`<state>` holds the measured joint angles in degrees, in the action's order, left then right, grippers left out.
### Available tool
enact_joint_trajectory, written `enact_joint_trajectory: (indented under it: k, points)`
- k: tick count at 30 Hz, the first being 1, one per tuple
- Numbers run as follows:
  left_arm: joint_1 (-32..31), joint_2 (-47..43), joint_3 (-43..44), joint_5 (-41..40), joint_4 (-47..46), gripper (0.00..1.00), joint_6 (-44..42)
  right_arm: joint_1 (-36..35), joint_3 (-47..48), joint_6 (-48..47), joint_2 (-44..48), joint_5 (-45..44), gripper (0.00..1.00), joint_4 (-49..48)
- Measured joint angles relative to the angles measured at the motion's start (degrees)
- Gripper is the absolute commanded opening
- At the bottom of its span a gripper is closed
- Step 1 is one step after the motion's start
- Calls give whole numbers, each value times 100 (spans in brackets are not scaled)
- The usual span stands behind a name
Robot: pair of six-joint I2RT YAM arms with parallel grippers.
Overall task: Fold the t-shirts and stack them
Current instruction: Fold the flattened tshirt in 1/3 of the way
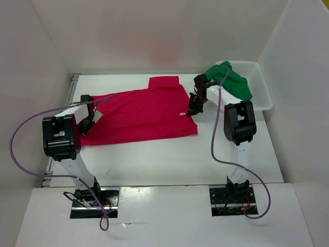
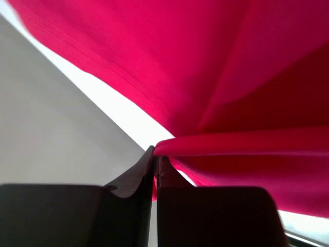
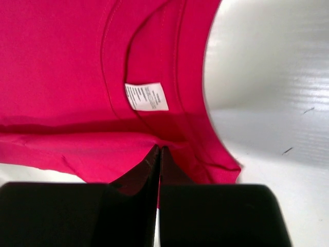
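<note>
Red t-shirt point(image 1: 144, 113) — one, spread flat — pinched tight by left gripper point(image 2: 156, 152) and right gripper point(image 3: 158, 149); one green t-shirt point(image 1: 236, 82) in basket point(image 1: 263, 95).

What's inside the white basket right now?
A green t-shirt is heaped at the left end of the basket, spilling over its rim. Anything beneath it is covered; no other shirt shows there.

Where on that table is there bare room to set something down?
Roomiest: the bare table strip between the red t-shirt and the arm bases. A narrower strip runs behind it along the back wall. Crowded: the middle, where the left pincer and right pincer pinch the shirt, and the far-right corner, basket with green t-shirt.
</note>
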<state>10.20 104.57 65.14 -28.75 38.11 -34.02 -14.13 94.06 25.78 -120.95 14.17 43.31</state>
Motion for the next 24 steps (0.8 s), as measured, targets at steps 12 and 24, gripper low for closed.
enact_joint_trajectory:
  k: [12,24]
  points:
    - [4,142,302,-286,-144,52,144,55,120,-107,-81,-186,67,-4]
    - [197,-887,-55,-317,188,81,767,57,-2081,184,1665,-597,84,-203]
